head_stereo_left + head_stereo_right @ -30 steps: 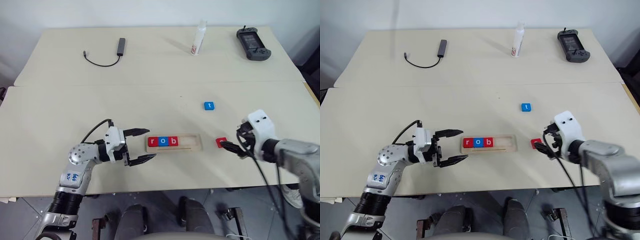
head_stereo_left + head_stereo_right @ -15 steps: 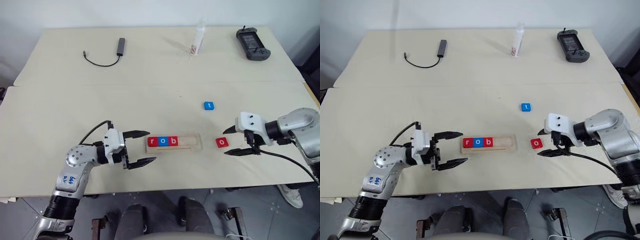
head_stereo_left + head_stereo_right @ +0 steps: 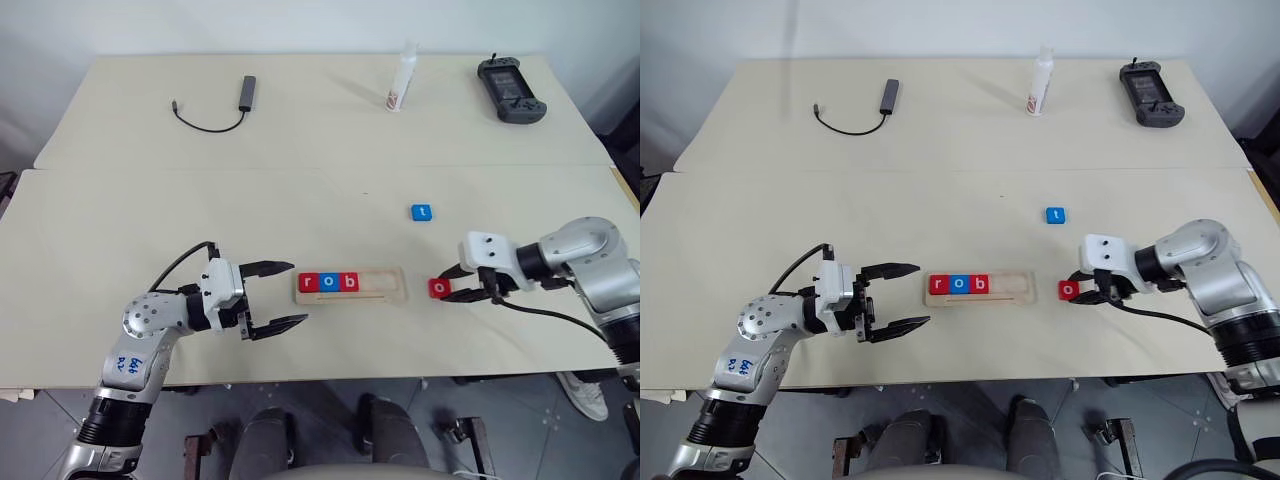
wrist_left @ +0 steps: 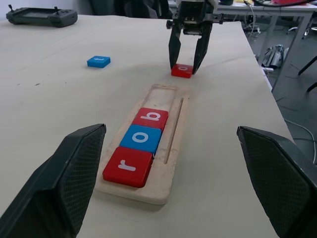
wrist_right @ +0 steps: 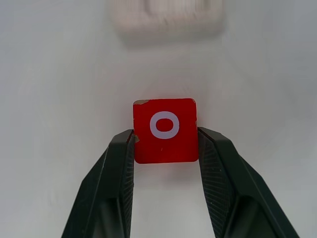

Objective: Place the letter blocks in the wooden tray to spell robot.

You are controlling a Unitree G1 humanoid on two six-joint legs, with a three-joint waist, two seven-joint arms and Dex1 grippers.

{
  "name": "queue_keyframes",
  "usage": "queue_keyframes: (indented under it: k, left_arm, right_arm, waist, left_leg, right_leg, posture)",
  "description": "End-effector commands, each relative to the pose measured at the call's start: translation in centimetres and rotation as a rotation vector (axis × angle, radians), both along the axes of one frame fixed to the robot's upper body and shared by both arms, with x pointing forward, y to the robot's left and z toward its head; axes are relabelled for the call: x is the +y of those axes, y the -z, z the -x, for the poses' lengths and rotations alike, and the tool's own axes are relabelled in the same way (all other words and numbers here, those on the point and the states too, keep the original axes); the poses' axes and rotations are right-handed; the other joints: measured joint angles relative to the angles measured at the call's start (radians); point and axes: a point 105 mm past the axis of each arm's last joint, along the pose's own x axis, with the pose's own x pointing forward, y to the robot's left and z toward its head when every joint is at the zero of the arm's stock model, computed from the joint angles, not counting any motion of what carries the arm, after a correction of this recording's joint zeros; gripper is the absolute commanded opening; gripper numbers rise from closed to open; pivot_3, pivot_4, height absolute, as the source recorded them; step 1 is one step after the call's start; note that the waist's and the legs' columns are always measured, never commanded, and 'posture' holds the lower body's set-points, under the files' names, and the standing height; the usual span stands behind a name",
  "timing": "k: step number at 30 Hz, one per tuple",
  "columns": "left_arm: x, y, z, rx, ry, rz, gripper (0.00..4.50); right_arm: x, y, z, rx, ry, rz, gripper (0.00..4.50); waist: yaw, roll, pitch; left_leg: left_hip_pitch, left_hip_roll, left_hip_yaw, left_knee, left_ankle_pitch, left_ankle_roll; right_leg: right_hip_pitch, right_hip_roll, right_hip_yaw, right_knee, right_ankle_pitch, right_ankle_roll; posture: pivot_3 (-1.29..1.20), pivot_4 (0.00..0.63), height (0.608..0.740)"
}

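The wooden tray point(image 3: 386, 284) lies near the table's front, holding a red r point(image 3: 307, 283), a blue o point(image 3: 329, 283) and a red b point(image 3: 350, 282) at its left end; its right part is bare. Just right of the tray a red o block point(image 3: 439, 288) lies on the table, and my right gripper point(image 3: 444, 289) is shut on it, one finger pressed against each side point(image 5: 121, 163). A blue t block point(image 3: 421, 212) lies farther back. My left gripper point(image 3: 298, 292) stands open just left of the tray, level, with nothing between its fingers.
At the back of the table are a black cable with an adapter point(image 3: 243, 93), a white bottle point(image 3: 400, 80) and a black controller point(image 3: 511, 88). A seam point(image 3: 300, 168) runs across between two tabletops. The front edge is close below the tray.
My right gripper has turned, moved left onto the red o block and closed its fingers against the block's sides. The left arm has stayed where it was.
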Motion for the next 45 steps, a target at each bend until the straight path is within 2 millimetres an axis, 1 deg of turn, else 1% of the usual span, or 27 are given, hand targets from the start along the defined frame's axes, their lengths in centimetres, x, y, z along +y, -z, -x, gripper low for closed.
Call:
queue_keyframes:
  k: [1, 3, 7, 12, 17, 19, 22, 25, 26, 30, 33, 34, 37, 38, 41, 43, 44, 45]
  left_arm:
    - [0.0, -0.8, 0.2, -0.038, -0.002, 0.013, 4.5]
    - [-0.1, -0.8, 0.1, -0.039, -0.005, 0.014, 4.5]
    - [-0.1, -0.8, 0.2, -0.04, -0.013, 0.019, 4.5]
    - [-0.1, -0.7, 0.6, -0.036, -0.021, 0.02, 4.5]
    - [0.2, -0.5, 0.8, -0.03, -0.042, 0.022, 4.5]
    - [0.2, -0.5, 0.8, -0.028, -0.046, 0.024, 4.5]
    - [0.1, -0.5, 0.8, -0.028, -0.047, 0.025, 4.5]
    - [0.1, -0.5, 0.6, -0.029, -0.047, 0.027, 4.5]
    - [0.1, -0.5, 0.6, -0.03, -0.047, 0.027, 4.5]
    - [0.1, -0.5, 0.4, -0.032, -0.047, 0.026, 4.5]
    - [0.1, -0.5, 0.3, -0.034, -0.047, 0.026, 4.5]
    - [0.1, -0.5, 0.2, -0.034, -0.047, 0.026, 4.5]
    - [0.1, -0.5, 0.1, -0.037, -0.046, 0.026, 4.5]
    - [0.1, -0.5, 0.0, -0.038, -0.046, 0.025, 4.5]
    - [0.2, -0.6, -0.1, -0.042, -0.046, 0.023, 4.5]
    - [0.2, -0.6, -0.1, -0.042, -0.048, 0.022, 4.5]
    - [0.3, -0.6, 0.0, -0.042, -0.048, 0.021, 4.5]
    - [0.3, -0.6, 0.0, -0.042, -0.049, 0.02, 4.5]
  right_arm:
    - [2.7, -3.1, 0.2, -0.041, -0.051, -0.068, 1.44]
    - [4.0, -3.3, 0.0, -0.035, -0.05, -0.072, 1.44]
    - [5.9, -2.8, -1.0, -0.046, -0.019, -0.068, 1.44]
    - [7.3, -2.1, -1.4, -0.048, -0.018, -0.062, 1.44]
    - [7.9, -1.9, -1.6, -0.044, -0.003, -0.065, 1.44]
    - [8.1, -1.8, -1.2, -0.022, -0.012, -0.071, 2.18]
    - [8.4, -2.0, -0.8, 0.001, -0.023, -0.091, 3.1]
    - [8.4, -2.8, -0.1, 0.021, -0.037, -0.13, 4.18]
    - [8.3, -3.2, 0.1, 0.025, -0.039, -0.143, 4.46]
    - [7.1, -3.7, -0.3, -0.005, 0.014, -0.161, 4.46]
    - [6.1, -3.4, -0.8, -0.025, 0.076, -0.156, 3.82]
    - [5.9, -3.2, -1.0, -0.033, 0.091, -0.153, 3.52]
    - [5.4, -2.6, -1.6, -0.048, 0.122, -0.141, 2.4]
    - [5.3, -2.4, -1.8, -0.056, 0.128, -0.134, 2.11]
    - [5.4, -1.9, -2.3, -0.084, 0.137, -0.118, 0.99]
    - [5.7, -1.7, -2.2, -0.079, 0.125, -0.12, 0.24]
    - [6.0, -1.7, -2.0, -0.07, 0.118, -0.128, 0.04]
    - [6.2, -1.7, -1.9, -0.065, 0.113, -0.133, 0.04]
  waist:
    - [0.0, 0.0, 0.0]
    - [0.001, 0.0, 0.0]
    - [0.002, 0.0, 0.0]
    - [0.003, 0.0, 0.0]
    - [0.0, 0.0, 0.0]
    - [0.001, 0.0, 0.0]
    - [0.002, 0.0, 0.0]
    - [0.0, 0.0, 0.0]
    - [0.0, 0.0, 0.0]
    - [0.003, 0.0, 0.0]
    - [0.002, 0.0, 0.0]
    - [0.001, 0.0, 0.0]
    - [0.0, 0.0, 0.0]
    - [0.0, 0.0, 0.0]
    - [0.0, 0.0, 0.0]
    - [0.0, 0.0, 0.0]
    - [0.0, 0.0, 0.0]
    - [0.0, 0.0, 0.0]
  left_leg:
    - [0.0, 0.0, 0.0, 0.0, 0.0, 0.0]
    - [0.0, 0.0, 0.0, 0.0, 0.0, 0.0]
    - [0.0, 0.0, -0.001, 0.001, 0.0, 0.0]
    - [-0.002, 0.0, -0.001, 0.001, 0.0, 0.0]
    - [-0.001, 0.0, -0.001, 0.001, 0.0, 0.0]
    - [-0.001, 0.0, -0.001, 0.001, 0.0, 0.0]
    - [-0.001, 0.0, -0.001, 0.001, 0.0, 0.0]
    - [-0.001, 0.0, -0.001, 0.001, 0.0, 0.0]
    - [-0.001, 0.0, -0.001, 0.001, 0.0, 0.0]
    - [-0.001, 0.0, -0.002, 0.001, 0.0, 0.0]
    - [-0.001, 0.0, -0.001, 0.001, 0.0, 0.0]
    - [-0.001, 0.0, -0.001, 0.001, 0.0, 0.0]
    - [-0.001, 0.0, -0.001, 0.001, 0.0, 0.0]
    - [-0.001, 0.0, -0.001, 0.001, 0.0, 0.0]
    - [-0.001, 0.0, -0.001, 0.001, 0.0, 0.0]
    - [-0.001, 0.0, -0.001, 0.001, 0.0, 0.0]
    - [-0.001, 0.0, -0.001, 0.001, 0.0, 0.0]
    - [-0.001, 0.0, -0.001, 0.001, 0.0, 0.0]
  right_leg:
    - [0.0, 0.0, 0.0, 0.0, 0.0, 0.0]
    - [0.0, 0.0, 0.0, 0.0, 0.0, 0.0]
    - [0.0, 0.0, 0.0, 0.0, 0.0, 0.0]
    - [0.0, 0.0, -0.001, 0.0, 0.0, 0.0]
    - [0.0, 0.0, -0.001, 0.0, 0.0, 0.0]
    - [0.0, 0.0, -0.001, 0.0, 0.0, 0.0]
    - [0.0, 0.0, -0.001, 0.0, 0.0, 0.0]
    - [0.0, 0.0, -0.001, 0.0, 0.0, 0.0]
    - [0.0, 0.0, -0.001, 0.0, 0.0, 0.0]
    - [0.0, 0.0, -0.001, 0.0, 0.0, 0.0]
    - [0.0, 0.0, -0.001, 0.0, 0.0, 0.0]
    - [0.0, 0.0, -0.001, 0.0, 0.0, 0.0]
    - [0.0, 0.0, -0.001, 0.0, 0.0, 0.0]
    - [0.0, 0.0, -0.001, 0.0, 0.0, 0.0]
    - [0.0, 0.0, -0.001, 0.0, 0.0, 0.0]
    - [0.0, 0.0, -0.001, 0.0, 0.0, 0.0]
    - [0.0, 0.0, -0.001, 0.0, 0.0, 0.0]
    - [0.0, 0.0, -0.001, 0.0, 0.0, 0.0]
  posture:
    - [0.0, 0.15, 0.74]
    - [0.0, 0.15, 0.74]
    - [0.0, 0.15, 0.74]
    - [0.0, 0.15, 0.74]
    - [0.0, 0.15, 0.74]
    - [0.0, 0.15, 0.74]
    - [0.0, 0.15, 0.74]
    - [0.0, 0.15, 0.74]
    - [0.0, 0.15, 0.74]
    - [0.0, 0.15, 0.74]
    - [0.0, 0.15, 0.74]
    - [0.0, 0.15, 0.74]
    - [0.0, 0.15, 0.74]
    - [0.0, 0.15, 0.74]
    - [0.0, 0.15, 0.74]
    - [0.0, 0.15, 0.74]
    - [0.0, 0.15, 0.74]
    - [0.0, 0.15, 0.74]
